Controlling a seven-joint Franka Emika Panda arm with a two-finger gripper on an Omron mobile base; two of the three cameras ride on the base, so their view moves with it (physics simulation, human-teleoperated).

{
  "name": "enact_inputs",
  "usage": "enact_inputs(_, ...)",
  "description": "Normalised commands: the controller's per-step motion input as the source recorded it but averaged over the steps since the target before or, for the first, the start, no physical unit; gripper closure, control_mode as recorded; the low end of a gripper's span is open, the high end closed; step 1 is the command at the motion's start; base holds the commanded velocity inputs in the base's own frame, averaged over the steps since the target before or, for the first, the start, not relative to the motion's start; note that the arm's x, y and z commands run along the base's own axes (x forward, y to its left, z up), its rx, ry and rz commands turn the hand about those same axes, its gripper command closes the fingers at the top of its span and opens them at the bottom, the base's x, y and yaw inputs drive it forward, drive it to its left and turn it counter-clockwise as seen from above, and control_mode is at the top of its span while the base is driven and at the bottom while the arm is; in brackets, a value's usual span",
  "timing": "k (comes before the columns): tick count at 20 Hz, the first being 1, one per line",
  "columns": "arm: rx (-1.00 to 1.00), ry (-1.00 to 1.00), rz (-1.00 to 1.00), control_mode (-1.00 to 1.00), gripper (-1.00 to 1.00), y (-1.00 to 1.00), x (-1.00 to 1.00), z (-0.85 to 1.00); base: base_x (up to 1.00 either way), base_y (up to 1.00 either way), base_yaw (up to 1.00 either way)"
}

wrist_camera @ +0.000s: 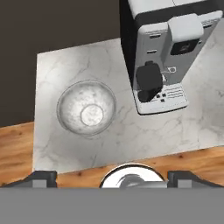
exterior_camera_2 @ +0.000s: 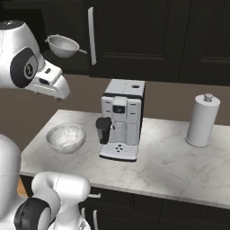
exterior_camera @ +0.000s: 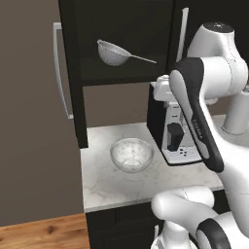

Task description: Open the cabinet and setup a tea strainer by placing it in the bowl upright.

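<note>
The cabinet (exterior_camera: 127,29) is open; its left door (exterior_camera: 74,82) stands swung out, nearly edge-on, with the silver bar handle on its left. The tea strainer (exterior_camera: 113,52) (exterior_camera_2: 63,45) lies on the cabinet shelf, handle pointing right. On the marble counter below sits the bowl (exterior_camera: 132,154) (exterior_camera_2: 66,137) (wrist_camera: 86,107), with nothing in it. My gripper (wrist_camera: 116,178) hangs high above the counter's front edge, looking down on the bowl and the coffee machine. Its fingertips (wrist_camera: 43,176) stand wide apart, open, with nothing between them. The hand (exterior_camera_2: 50,83) is below and slightly right of the strainer.
A coffee machine (exterior_camera: 171,127) (exterior_camera_2: 121,117) (wrist_camera: 164,52) stands just right of the bowl. A paper towel roll (exterior_camera_2: 203,119) is farther right. The counter (exterior_camera: 104,187) ends left of the bowl, with wooden floor (exterior_camera: 44,232) beyond. The right cabinet door (exterior_camera_2: 134,36) is closed.
</note>
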Motion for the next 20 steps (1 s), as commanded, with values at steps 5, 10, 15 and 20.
enact_inputs(5, -0.20, -0.54, 0.05, -1.00, -1.00, -0.87, 0.50, 0.51, 0.00, 0.00, 0.00)
enact_inputs(10, -0.05, -0.40, 0.00, -1.00, -1.00, -0.20, 0.67, 0.96, 0.00, 0.00, 0.00)
enact_inputs(15, 0.00, -0.01, 0.00, -1.00, -1.00, 0.00, 0.53, 0.83, 0.00, 0.00, 0.00)
enact_inputs(20, 0.16, -0.08, 0.02, -1.00, -1.00, -0.01, 0.32, 0.06, 0.00, 0.00, 0.00)
